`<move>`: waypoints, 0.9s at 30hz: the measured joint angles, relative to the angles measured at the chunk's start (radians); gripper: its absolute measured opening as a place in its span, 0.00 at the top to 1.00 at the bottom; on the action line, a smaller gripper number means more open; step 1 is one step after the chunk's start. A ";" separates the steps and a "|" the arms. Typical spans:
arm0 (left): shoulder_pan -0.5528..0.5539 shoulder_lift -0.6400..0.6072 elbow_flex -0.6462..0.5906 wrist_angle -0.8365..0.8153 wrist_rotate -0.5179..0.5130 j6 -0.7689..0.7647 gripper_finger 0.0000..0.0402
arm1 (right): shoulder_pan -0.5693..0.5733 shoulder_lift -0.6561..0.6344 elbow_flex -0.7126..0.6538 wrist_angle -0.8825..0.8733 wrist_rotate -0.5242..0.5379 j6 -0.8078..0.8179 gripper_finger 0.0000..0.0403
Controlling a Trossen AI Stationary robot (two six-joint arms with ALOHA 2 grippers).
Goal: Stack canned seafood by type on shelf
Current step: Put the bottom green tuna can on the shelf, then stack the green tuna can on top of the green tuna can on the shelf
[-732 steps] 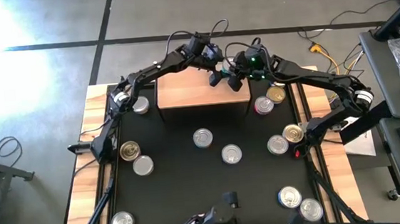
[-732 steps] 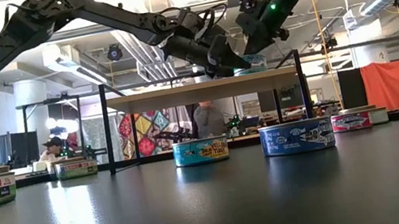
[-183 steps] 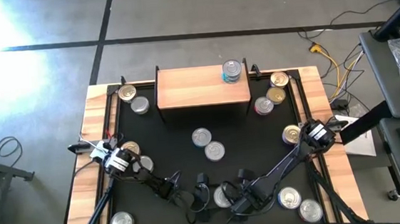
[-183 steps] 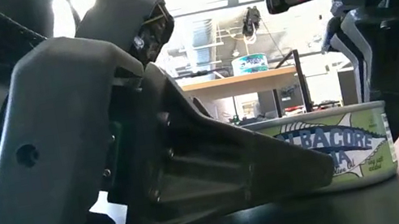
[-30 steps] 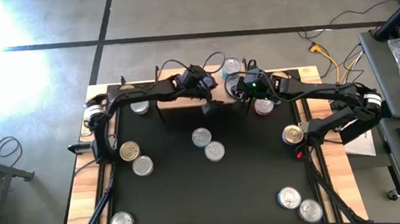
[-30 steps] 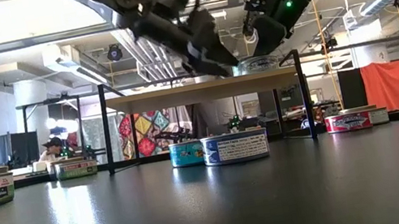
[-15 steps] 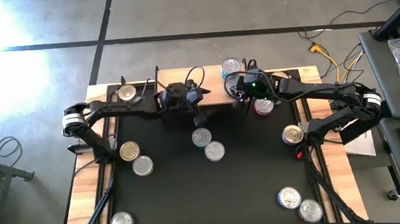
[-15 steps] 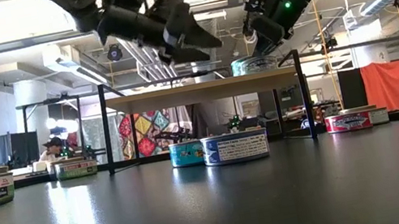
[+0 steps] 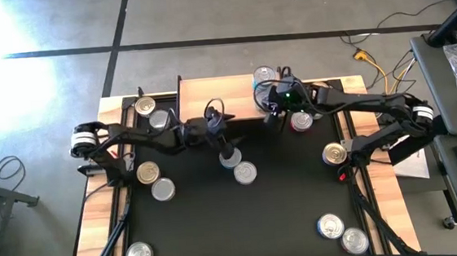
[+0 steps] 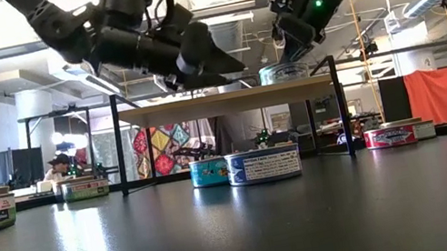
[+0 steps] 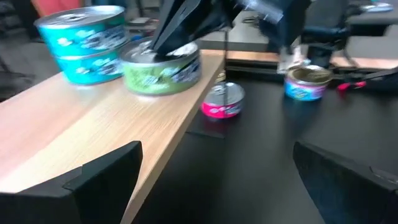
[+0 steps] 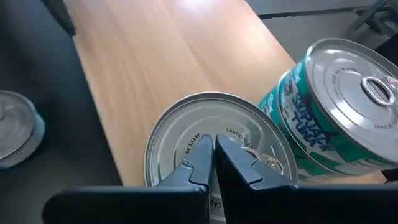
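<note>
The shelf (image 9: 214, 100) stands at the table's far side. On its right end sit a stack of two teal cans (image 12: 339, 106) and, beside it at the near edge, a green can (image 11: 163, 71). My right gripper (image 12: 214, 152) is shut, its tips at that can's lid. My left gripper (image 9: 228, 148) hangs open above the black table in front of the shelf, over a silver-lidded can (image 10: 263, 165), with nothing between its fingers. Several more cans lie loose on the table. My right gripper's shut fingertips (image 12: 202, 158) stand at the green can's lid (image 12: 186, 134), near its middle by the pull tab. They come slanting down from the table's right side. I cannot tell whether they touch the lid or stand just above it. The can sits flat on the shelf.
Loose cans: a gold one (image 9: 145, 107) and a silver one (image 9: 160, 120) far left, two (image 9: 148, 173) at mid left, two (image 9: 245, 172) in the middle, a red one (image 9: 302, 122) and a gold one (image 9: 335, 153) on the right, three along the near edge.
My left gripper has drawn back from the shelf's front edge toward the table's near edge and sunk a little. It has tipped from steeply down toward level and stayed open. It now hangs over the middle cans.
</note>
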 joint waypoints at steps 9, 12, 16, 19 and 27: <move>-0.082 0.000 -0.080 0.085 -0.112 0.020 0.00 | 0.050 -0.037 0.236 -0.274 0.008 -0.025 0.97; -0.113 0.000 -0.096 0.086 -0.199 0.036 0.00 | 0.085 -0.067 0.301 -0.425 0.010 0.024 0.97; -0.146 0.000 -0.117 0.118 -0.260 0.046 0.00 | 0.148 -0.125 0.331 -0.634 0.154 0.137 0.97; -0.160 0.000 -0.123 0.130 -0.261 0.047 0.00 | 0.195 -0.177 0.321 -0.779 0.267 0.286 0.97; -0.211 0.000 -0.116 0.144 -0.261 0.018 0.00 | 0.248 -0.323 0.155 -0.931 0.270 0.650 0.97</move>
